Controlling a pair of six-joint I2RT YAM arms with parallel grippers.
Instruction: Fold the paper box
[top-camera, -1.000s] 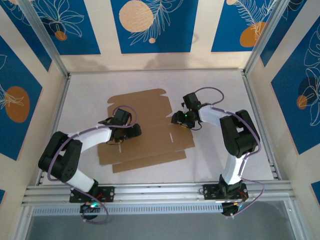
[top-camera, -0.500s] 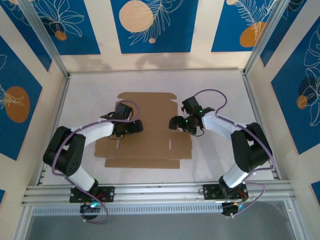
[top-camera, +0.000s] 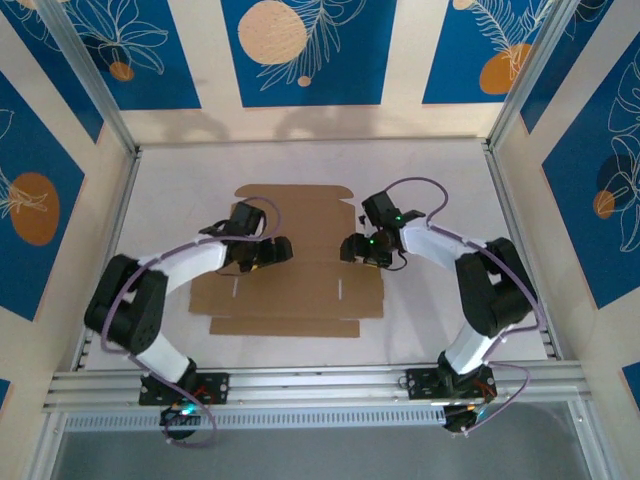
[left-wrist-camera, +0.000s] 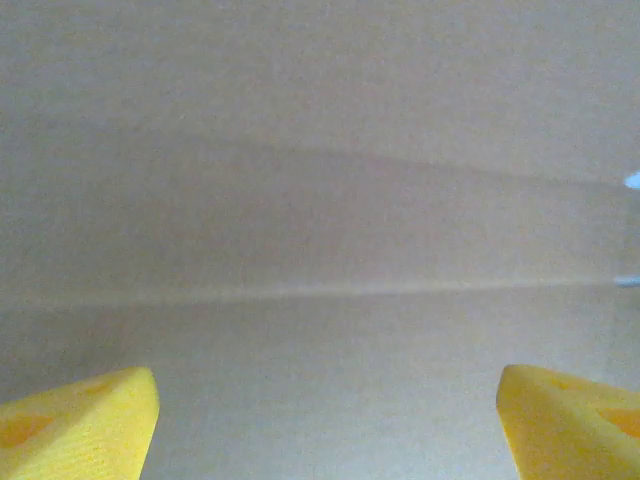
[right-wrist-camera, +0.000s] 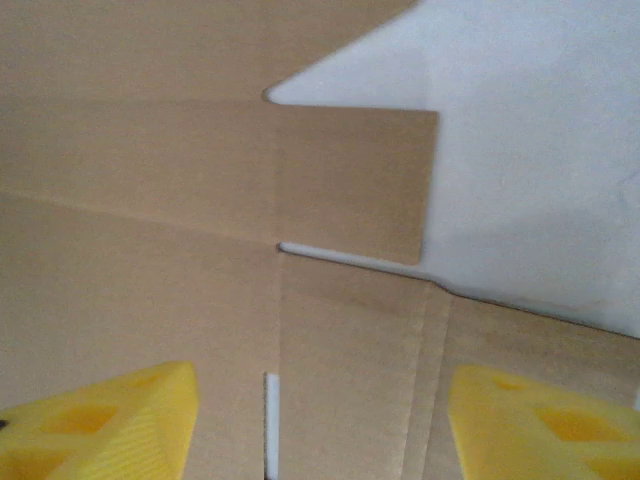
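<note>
The paper box (top-camera: 300, 285) is a flat brown cardboard sheet with flaps and slots, lying unfolded in the middle of the white table. My left gripper (top-camera: 268, 252) hovers over its left part, jaws wide open, with bare cardboard (left-wrist-camera: 320, 250) under its yellow fingertips (left-wrist-camera: 80, 420). My right gripper (top-camera: 358, 248) sits over the sheet's right edge, jaws open. Between its yellow fingertips (right-wrist-camera: 100, 420) lie a side flap (right-wrist-camera: 355, 180) and a narrow slot (right-wrist-camera: 271, 420). Neither gripper holds anything.
The white table (top-camera: 440, 190) extends around the sheet, fenced by aluminium rails and blue-patterned walls. Both arm bases are bolted to the near rail (top-camera: 320, 385).
The sheet has turned from a tilted lie to square with the table. Both grippers moved with it and in the last half second shifted only slightly.
</note>
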